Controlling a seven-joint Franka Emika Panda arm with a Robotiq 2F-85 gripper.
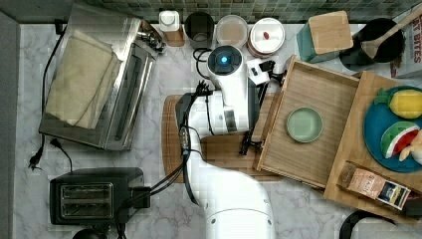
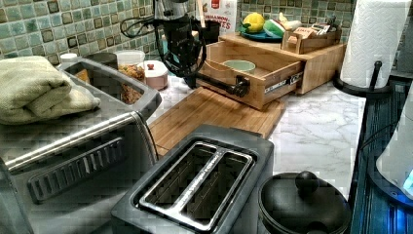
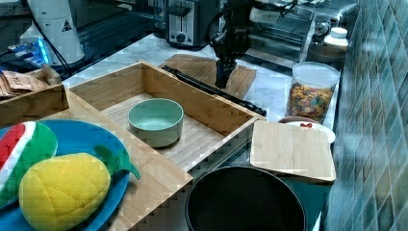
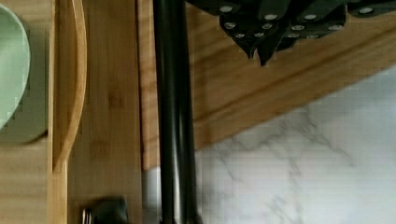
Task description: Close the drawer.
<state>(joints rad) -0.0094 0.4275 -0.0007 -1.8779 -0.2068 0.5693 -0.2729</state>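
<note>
Toaster: black, two slots, nearest in the left view, on the marble counter.
Pot lid: black, round knob, just beside the toaster at the left view's right.
Toaster oven: steel, at the left view's left, a folded green towel on top.
Cutting board: flat wood, lies on the counter beyond the toaster, in front of the drawer.
Tool: black, hangs above the cutting board, just outside the drawer's front; fingers look clenched together, tips meeting in the wrist view, grasping nothing.
Handle: black bar along the drawer front, near the tool but apart from it.
Drawer: light wood, pulled well out of its cabinet toward the arm, open.
Bowl: pale green, sits upright on the drawer's floor, about mid-drawer.
Cabinet top: wooden slab behind the drawer, carries a blue plate with toy fruit.
Back row: jars and a wood-lidded box stand along the tiled wall in the top view.
</note>
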